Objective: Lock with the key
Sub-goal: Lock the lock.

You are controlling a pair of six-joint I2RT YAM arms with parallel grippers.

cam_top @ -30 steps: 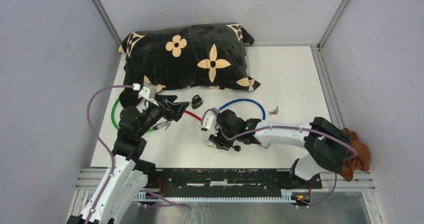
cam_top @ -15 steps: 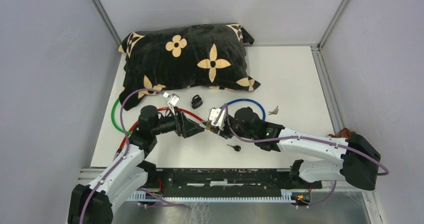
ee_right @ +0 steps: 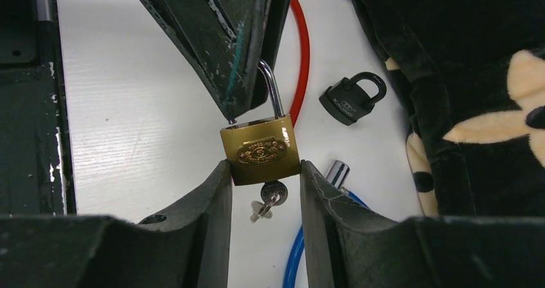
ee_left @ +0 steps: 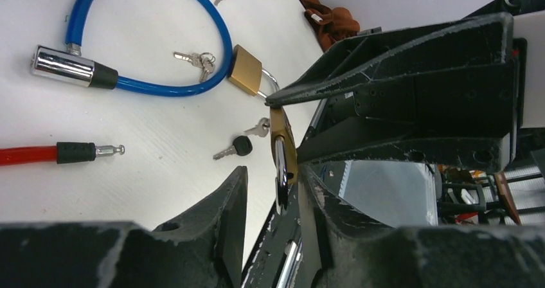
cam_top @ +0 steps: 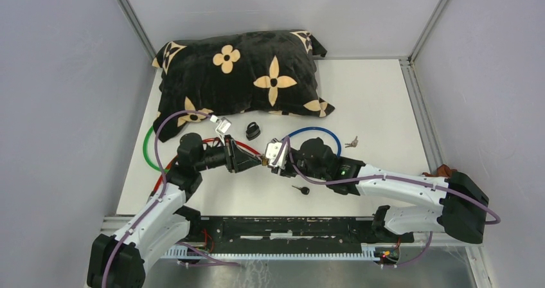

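Holding the brass padlock (ee_right: 260,152) clamped in my right gripper (ee_right: 260,172) over the table (ee_right: 128,108), key (ee_right: 273,193) in its base; left gripper (ee_left: 273,172) straddles the shackle (ee_right: 273,92), grip I cannot tell; red cable (ee_right: 302,56) crowds behind

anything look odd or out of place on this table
Mainly the big black pillow with tan flowers, lying across the back of the table just behind the black padlock; it has nothing to do with locking. A brown cloth is also bunched at the table's right edge. Nothing looks spilled or broken.
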